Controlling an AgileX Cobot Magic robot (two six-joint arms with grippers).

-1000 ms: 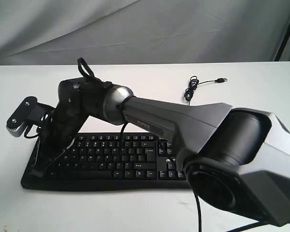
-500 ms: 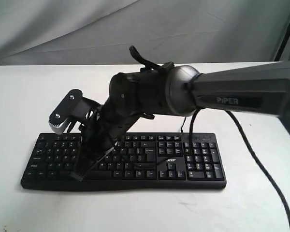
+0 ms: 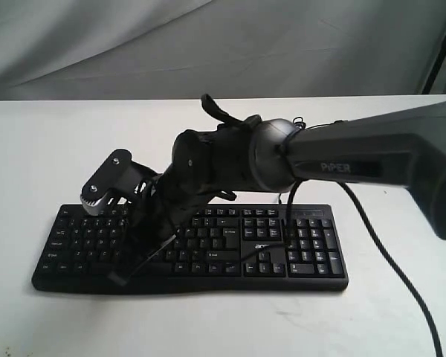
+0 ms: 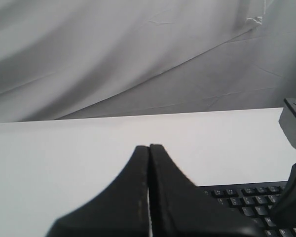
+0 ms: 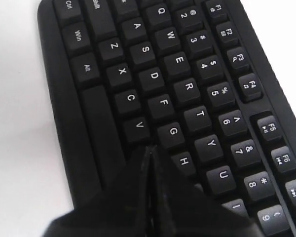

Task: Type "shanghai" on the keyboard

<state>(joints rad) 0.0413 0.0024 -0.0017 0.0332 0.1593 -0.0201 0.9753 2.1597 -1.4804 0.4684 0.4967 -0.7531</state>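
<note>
Right now the right claw (image 5: 149, 153) has both fingers pressed flat together, nothing held between them, forming one blunt point. In the right wrist view that point sits low over the bottom letter row, between the V key (image 5: 138, 124) and the H key (image 5: 183, 161), with G (image 5: 172, 131) just beside it. Whether it is touching a keycap I cannot tell.

In the exterior view the right claw (image 3: 121, 277) slants down at the near edge of the keyboard (image 3: 305, 249). Its arm reaches across the middle to the board's left half.

The keyboard (image 5: 153, 74) lies flat on the white table (image 3: 59, 149), long axis running side to side across the exterior view, number pad at the right end.

The left claw (image 4: 149, 148) is likewise pinched closed and empty. It hangs over bare table with only a corner of the keyboard (image 4: 241, 197) in its view, so the right arm is clearly the nearer one.

Judgement: G is the closest letter of the word, one row up from the tip. A short shift along that diagonal, then a straight press, should reach it. Risk: the blunt tip catching H or the key beneath it as well.
</note>
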